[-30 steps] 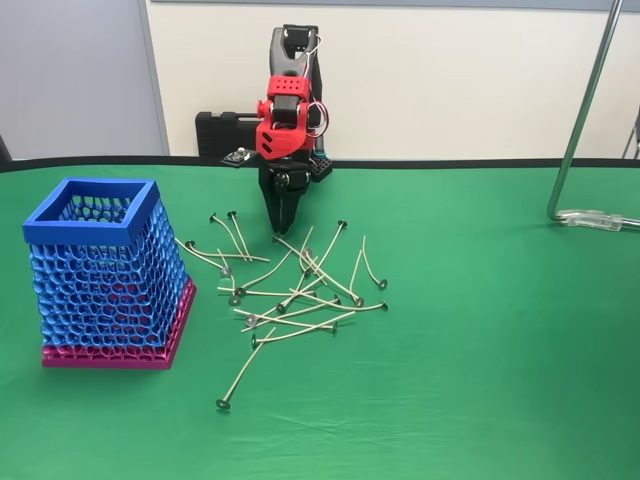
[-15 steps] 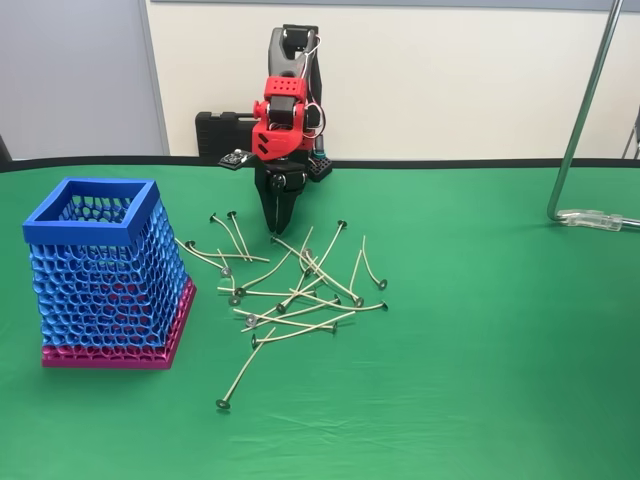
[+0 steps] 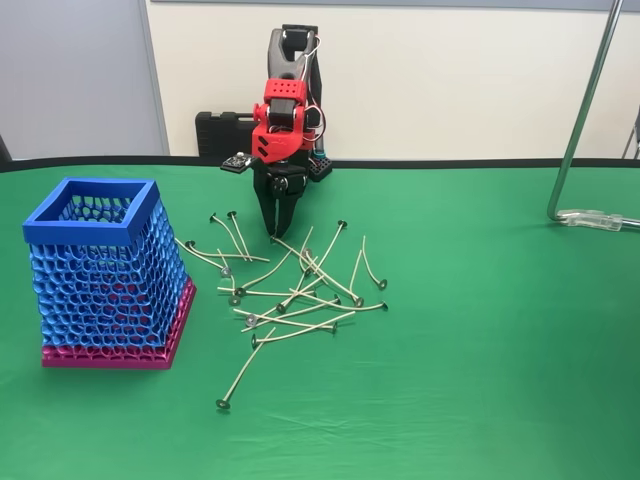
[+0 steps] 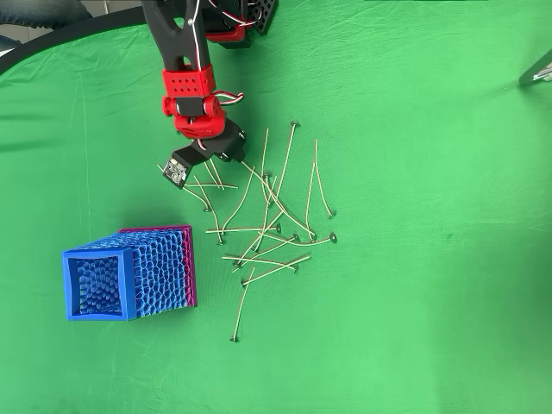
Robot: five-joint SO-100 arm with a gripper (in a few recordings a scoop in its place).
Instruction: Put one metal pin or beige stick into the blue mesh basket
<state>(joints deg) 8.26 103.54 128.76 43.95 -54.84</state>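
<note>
beige sticks lie scattered — beside upright blue mesh basket.

The fixed camera stood across the green cloth-covered table, facing my red-and-black arm from mid-distance. The overhead camera looked straight down, my arm at its top. Both covered the table.

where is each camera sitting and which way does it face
Fixed view: stands at the table's front edge, facing the wall; shows the red and black arm whole, hand pointing down.
Overhead view: looks straight down; arm enters from the top edge.
Both show the blue mesh basket and the scattered sticks on the green table.
</note>
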